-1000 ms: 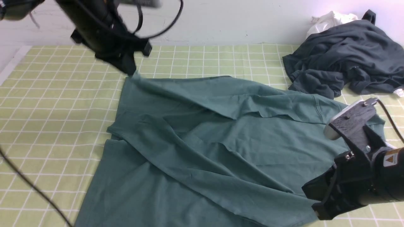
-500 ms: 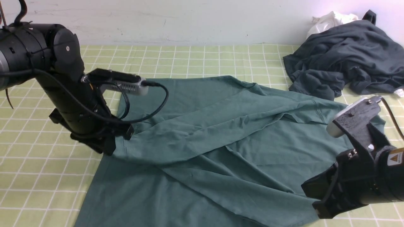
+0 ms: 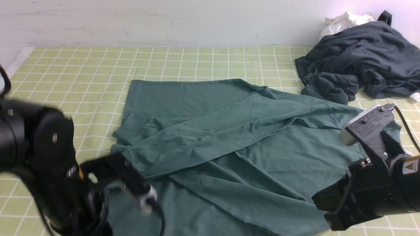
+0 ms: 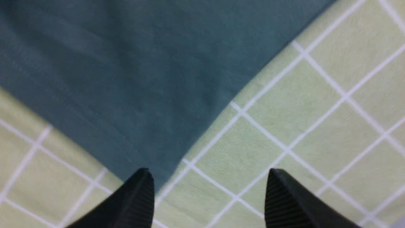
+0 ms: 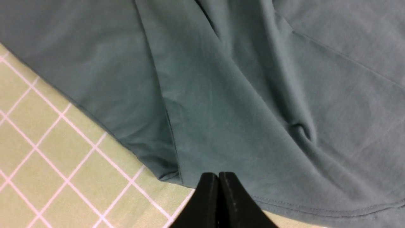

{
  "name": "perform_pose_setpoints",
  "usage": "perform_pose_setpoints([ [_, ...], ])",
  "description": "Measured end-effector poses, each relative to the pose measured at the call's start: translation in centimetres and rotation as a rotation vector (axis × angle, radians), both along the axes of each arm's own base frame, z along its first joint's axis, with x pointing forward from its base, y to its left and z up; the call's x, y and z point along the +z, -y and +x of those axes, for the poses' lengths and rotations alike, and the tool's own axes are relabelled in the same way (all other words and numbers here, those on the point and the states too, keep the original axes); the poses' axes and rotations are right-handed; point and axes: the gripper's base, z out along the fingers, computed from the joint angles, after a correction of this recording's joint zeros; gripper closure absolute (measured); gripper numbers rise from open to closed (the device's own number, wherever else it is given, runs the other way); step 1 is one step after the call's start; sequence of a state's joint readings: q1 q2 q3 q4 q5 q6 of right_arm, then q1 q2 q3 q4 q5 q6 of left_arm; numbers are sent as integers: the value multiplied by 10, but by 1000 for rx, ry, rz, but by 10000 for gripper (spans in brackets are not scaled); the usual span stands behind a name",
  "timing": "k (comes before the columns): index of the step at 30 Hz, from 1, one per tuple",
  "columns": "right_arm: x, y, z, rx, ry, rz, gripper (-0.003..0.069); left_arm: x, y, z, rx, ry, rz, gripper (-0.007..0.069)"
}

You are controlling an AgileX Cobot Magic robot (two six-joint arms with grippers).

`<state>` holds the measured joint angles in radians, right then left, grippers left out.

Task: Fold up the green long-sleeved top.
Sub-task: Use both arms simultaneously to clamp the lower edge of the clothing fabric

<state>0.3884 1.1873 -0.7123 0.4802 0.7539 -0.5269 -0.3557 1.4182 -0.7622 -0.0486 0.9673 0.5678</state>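
You have the green long-sleeved top (image 3: 229, 137) spread over the middle of the counter (image 3: 82, 65), a sleeve laid across its body with the cuff toward the left. The left gripper (image 4: 210, 193) stands with its jaws wide apart and nothing between them, at the top's near left edge: one finger is over a corner of the fabric, the other over the bare checked covering (the arm itself is blurred in the front view). The right gripper (image 5: 218, 190) is closed, jaws pressed together with no cloth in them, just at the top's near right hem. A dark grey garment (image 3: 361, 62) and a white cloth (image 3: 341, 21) lie heaped at the far right.
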Motion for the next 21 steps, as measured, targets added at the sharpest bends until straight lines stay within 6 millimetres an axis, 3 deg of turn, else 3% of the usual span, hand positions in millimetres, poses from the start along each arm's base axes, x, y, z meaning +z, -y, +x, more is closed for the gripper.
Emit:
perform_pose_setpoints([
  [4, 0, -1, -1, 9, -2, 10, 669, -24, -2, -3, -168, 72, 11, 187],
  [7, 0, -2, -1, 16, -7, 17, 669, -35, -2, 0, -201, 85, 15, 189],
  [10, 1, -3, -3, 34, -17, 28, 669, -50, 0, 8, -226, 90, 30, 260],
  [14, 0, -4, -4, 53, -21, 27, 669, -55, 1, 8, -214, 49, 35, 388],
  [18, 2, -3, -6, 85, -5, 17, 669, -51, 2, 7, -138, 28, 24, 564],
  [21, 11, -1, -11, 133, 63, 12, 669, -43, 2, 9, -58, 56, 20, 617],
])
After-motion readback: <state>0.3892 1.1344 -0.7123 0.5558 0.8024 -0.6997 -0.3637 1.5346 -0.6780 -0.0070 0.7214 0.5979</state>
